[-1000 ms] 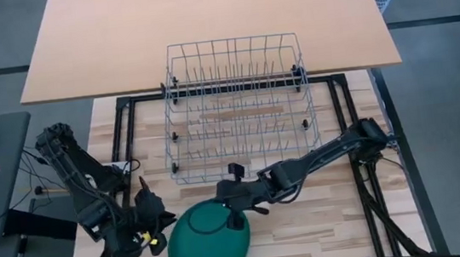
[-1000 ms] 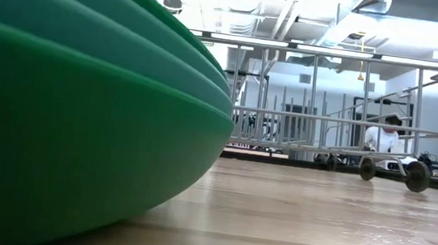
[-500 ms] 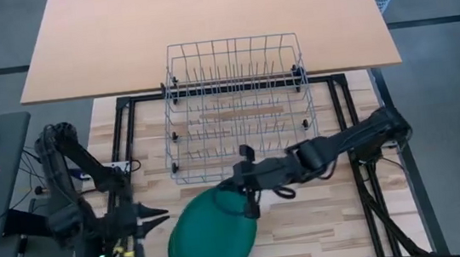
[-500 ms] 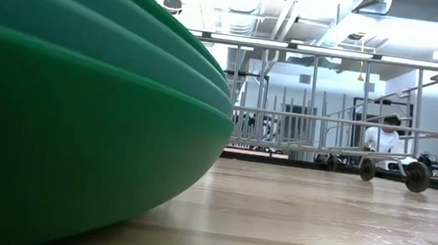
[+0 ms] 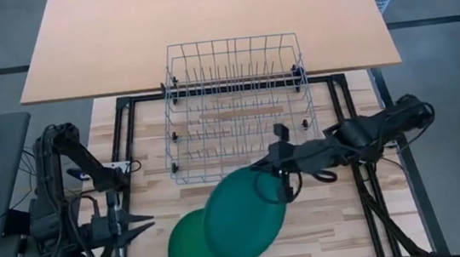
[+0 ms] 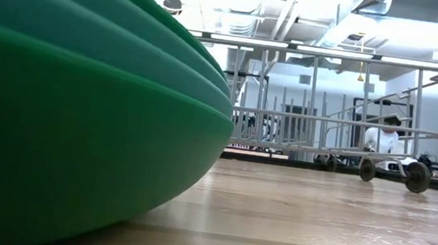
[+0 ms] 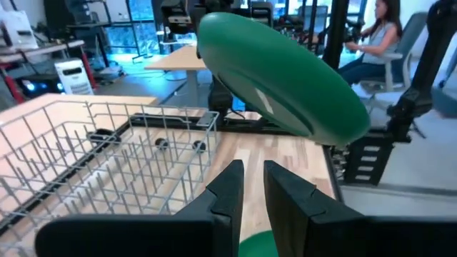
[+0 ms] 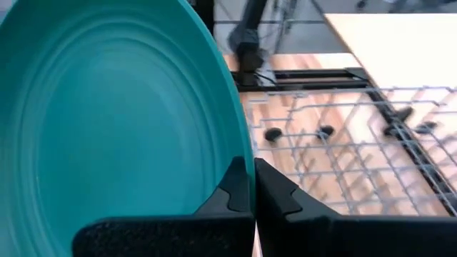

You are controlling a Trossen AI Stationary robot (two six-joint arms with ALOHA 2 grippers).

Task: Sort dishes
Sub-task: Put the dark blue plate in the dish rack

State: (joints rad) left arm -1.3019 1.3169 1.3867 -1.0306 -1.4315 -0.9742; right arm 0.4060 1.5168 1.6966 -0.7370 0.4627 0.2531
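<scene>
Dishes are what I am sorting, and none stands in the wire rack point(image 5: 236, 106) yet, so nearly all the work is left. My right gripper point(image 5: 275, 184) has its jaws shut tight on the rim of one teal plate point(image 5: 244, 214), which hangs lifted and tilted above the worktop point(image 5: 342, 215), between the rack's near edge and the stack of green plates point(image 5: 188, 251) that waits at the front of the worktop. From that stack I judge several more trips remain.

My left gripper point(image 5: 135, 226) waits off to the left, well apart from the plates, jaws open only a narrow gap and holding nothing.

Room looks good: the rack's slots are all free, and open wood lies to the right of the stack. The edge to mind is the rack's near wall, just beside the lifted plate; I judge the plate must rise clear of those wires before it goes in.
</scene>
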